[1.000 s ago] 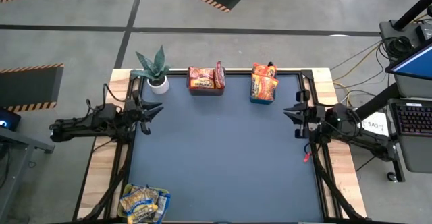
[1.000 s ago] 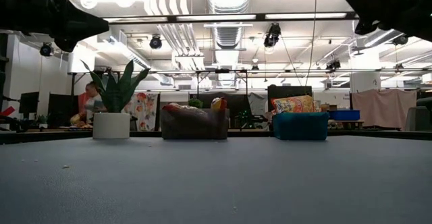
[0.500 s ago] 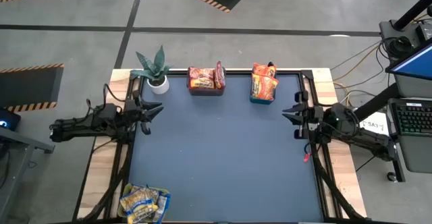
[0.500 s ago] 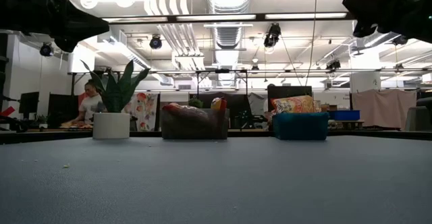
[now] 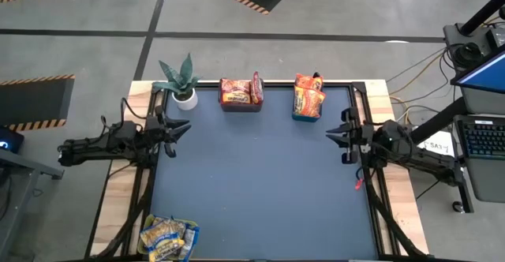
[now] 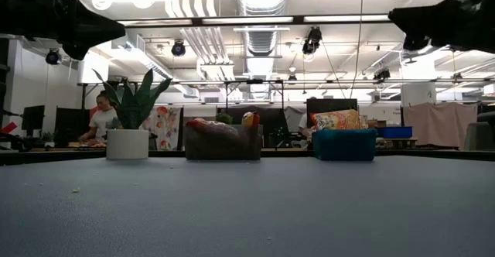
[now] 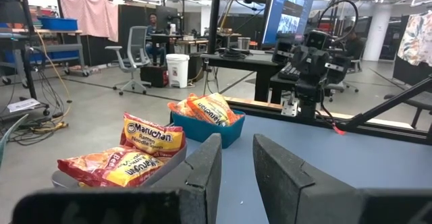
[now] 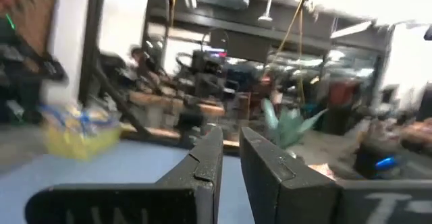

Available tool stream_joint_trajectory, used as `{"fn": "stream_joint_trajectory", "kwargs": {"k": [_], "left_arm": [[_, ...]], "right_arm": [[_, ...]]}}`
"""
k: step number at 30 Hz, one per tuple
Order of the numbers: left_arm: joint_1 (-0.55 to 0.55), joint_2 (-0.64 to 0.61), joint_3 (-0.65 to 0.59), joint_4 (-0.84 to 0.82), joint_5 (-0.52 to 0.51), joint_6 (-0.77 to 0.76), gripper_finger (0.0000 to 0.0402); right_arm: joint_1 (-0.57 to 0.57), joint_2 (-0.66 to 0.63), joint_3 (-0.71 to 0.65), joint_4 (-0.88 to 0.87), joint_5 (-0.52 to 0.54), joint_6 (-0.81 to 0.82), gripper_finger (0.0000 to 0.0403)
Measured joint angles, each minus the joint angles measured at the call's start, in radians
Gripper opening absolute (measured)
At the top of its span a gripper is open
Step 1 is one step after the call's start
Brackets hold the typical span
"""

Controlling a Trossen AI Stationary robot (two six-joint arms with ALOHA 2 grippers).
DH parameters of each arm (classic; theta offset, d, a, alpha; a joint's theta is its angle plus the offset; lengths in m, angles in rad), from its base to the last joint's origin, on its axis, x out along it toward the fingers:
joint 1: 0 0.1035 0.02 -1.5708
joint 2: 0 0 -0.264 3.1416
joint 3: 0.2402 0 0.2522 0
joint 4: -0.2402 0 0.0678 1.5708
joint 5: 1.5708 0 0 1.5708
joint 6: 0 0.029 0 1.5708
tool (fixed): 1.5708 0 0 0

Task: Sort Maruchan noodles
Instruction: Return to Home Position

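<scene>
Over the side edges of the blue table (image 5: pixel 252 183), the left gripper (image 5: pixel 175 128) and the right gripper (image 5: pixel 338 134) hover, fingers a little apart, holding nothing. The black bin (image 5: pixel 241 107) holds red Maruchan packs (image 5: pixel 234 95), the blue bin (image 5: pixel 304 117) orange packs (image 5: pixel 308 100), the near-left corner bin (image 5: pixel 192 232) yellow packs (image 5: pixel 164 237).

surface (image 5: pixel 260 183) slate blue, pale wood border | red-pink packets (image 5: pixel 234 94), upper centre, in black bin (image 5: pixel 241 107) | orange packets (image 5: pixel 308 98), upper right, in teal bin (image 5: pixel 305 117) | yellow-and-blue packets (image 5: pixel 164 237), lower left | plant (image 5: pixel 177 76) green, pot (image 5: pixel 186 99) white
</scene>
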Motion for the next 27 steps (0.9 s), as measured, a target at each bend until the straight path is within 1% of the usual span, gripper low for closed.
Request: {"fn": "stream_joint_trajectory", "kwargs": {"k": [1, 2, 3, 5, 7, 9, 15, 27], "left_arm": [[0.0, 0.0, 0.0, 0.0, 0.0, 0.0, 0.007], [0.0, 0.001, 0.0, 0.0, 0.0, 0.0, 0.007], [0.0, 0.001, 0.0, 0.0, 0.0, 0.0, 0.007], [0.0, -0.002, 0.0, -0.001, 0.002, 0.0, 0.007], [0.0, 0.005, 0.002, 0.002, 0.001, 0.0, 0.007], [0.0, 0.005, 0.002, -0.002, 0.001, 0.0, 0.007], [0.0, 0.018, 0.001, 0.002, 0.0, 0.0, 0.007], [0.0, 0.019, 0.001, 0.0, 0.001, 0.0, 0.007]], "right_arm": [[0.012, -0.031, 0.0, -0.032, 0.022, -0.045, 0.0043], [0.019, -0.055, -0.001, -0.052, 0.048, -0.132, 0.0043], [0.025, -0.056, 0.0, -0.056, 0.06, -0.169, 0.0043], [0.027, -0.056, -0.007, -0.103, 0.083, -0.191, 0.0043], [0.038, -0.054, -0.009, -0.145, 0.146, -0.219, 0.0043], [0.052, -0.056, -0.009, -0.201, 0.154, -0.225, 0.0043], [0.06, -0.056, -0.009, -0.243, 0.16, -0.254, 0.0043], [0.061, -0.056, -0.01, -0.258, 0.16, -0.209, 0.0043]]}}
